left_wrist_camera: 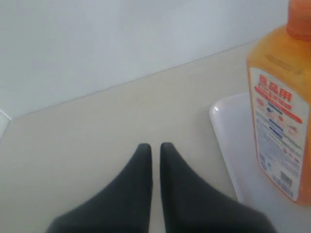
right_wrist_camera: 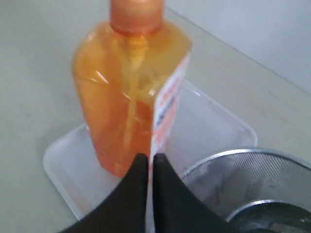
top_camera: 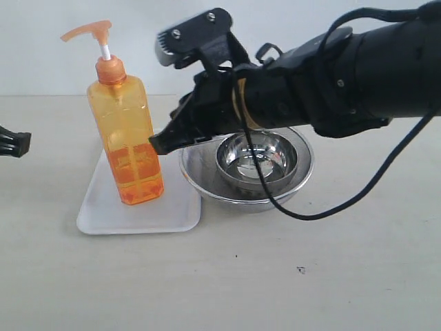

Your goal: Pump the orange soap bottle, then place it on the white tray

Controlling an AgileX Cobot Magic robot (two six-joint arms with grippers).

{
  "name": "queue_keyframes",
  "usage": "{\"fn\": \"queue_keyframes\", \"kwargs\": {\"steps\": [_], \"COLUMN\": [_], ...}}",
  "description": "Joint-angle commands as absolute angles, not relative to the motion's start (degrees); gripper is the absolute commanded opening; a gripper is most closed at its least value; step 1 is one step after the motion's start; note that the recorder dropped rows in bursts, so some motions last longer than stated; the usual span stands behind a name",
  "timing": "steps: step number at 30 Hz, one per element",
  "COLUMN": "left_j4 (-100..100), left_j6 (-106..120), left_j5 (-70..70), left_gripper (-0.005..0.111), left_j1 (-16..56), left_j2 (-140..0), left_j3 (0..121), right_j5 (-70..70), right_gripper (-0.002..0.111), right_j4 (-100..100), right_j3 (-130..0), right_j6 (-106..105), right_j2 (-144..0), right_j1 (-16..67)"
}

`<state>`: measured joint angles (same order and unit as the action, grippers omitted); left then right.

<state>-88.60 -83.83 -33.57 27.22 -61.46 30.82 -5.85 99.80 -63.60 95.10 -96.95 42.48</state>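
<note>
There is one orange soap bottle (top_camera: 127,138) and one white tray (top_camera: 138,217). There are two bowls: one mesh bowl (top_camera: 191,174) and one shiny bowl (top_camera: 256,160). There are two grippers: one left gripper (left_wrist_camera: 154,145), one right gripper (right_wrist_camera: 148,158). There is one black cable (top_camera: 358,196).

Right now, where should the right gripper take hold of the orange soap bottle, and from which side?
Probably the orange soap bottle at mid-body, from the mesh bowl side where the shut right gripper sits: upright, flat-walled there; the white stem is thin.
</note>
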Motion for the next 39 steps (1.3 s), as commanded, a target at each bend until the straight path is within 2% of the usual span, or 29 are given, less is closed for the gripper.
{"fn": "queue_keyframes", "kwargs": {"steps": [1, 4, 5, 7, 11, 13, 23, 33, 39], "left_j4": [-99.17, -99.95, -99.95, -99.95, -92.38, -89.47, -83.54, -79.23, -79.35], "left_j6": [-92.47, -94.70, -92.62, -86.17, -76.58, -68.75, -62.35, -59.29, -59.30], "left_j5": [-20.84, -6.46, 1.90, 15.74, 43.25, 52.65, 54.70, 55.82, 54.81], "left_gripper": [0.005, 0.005, 0.005, 0.005, 0.005, 0.005, 0.005, 0.005, 0.005], "left_j1": [15.37, 5.70, 0.10, -6.45, -14.53, -15.41, -15.41, -15.20, -10.98], "left_j2": [-63.62, -66.64, -69.11, -73.82, -85.28, -89.92, -95.73, -101.47, -104.16], "left_j3": [31.26, 33.80, 36.18, 40.35, 46.98, 48.55, 49.36, 49.46, 52.90], "right_j5": [-13.18, -15.00, -15.00, -15.27, -16.58, -17.17, -19.14, -18.48, -18.23], "right_gripper": [0.000, 0.000, 0.000, 0.000, 0.000, 0.000, 0.000, 0.000, 0.000], "right_j4": [99.95, 99.95, 99.95, 99.95, 99.95, 98.53, 93.50, 93.12, 93.12], "right_j3": [-62.27, -62.27, -62.27, -62.27, -62.96, -64.70, -75.51, -76.60, -76.60], "right_j6": [95.38, 92.98, 90.05, 83.89, 75.31, 74.05, 71.83, 71.81, 71.81], "right_j2": [-96.44, -96.44, -96.44, -96.44, -96.55, -96.66, -106.89, -108.08, -108.08], "right_j1": [37.93, 37.12, 37.12, 37.12, 37.12, 37.12, 37.12, 37.12, 37.12]}}
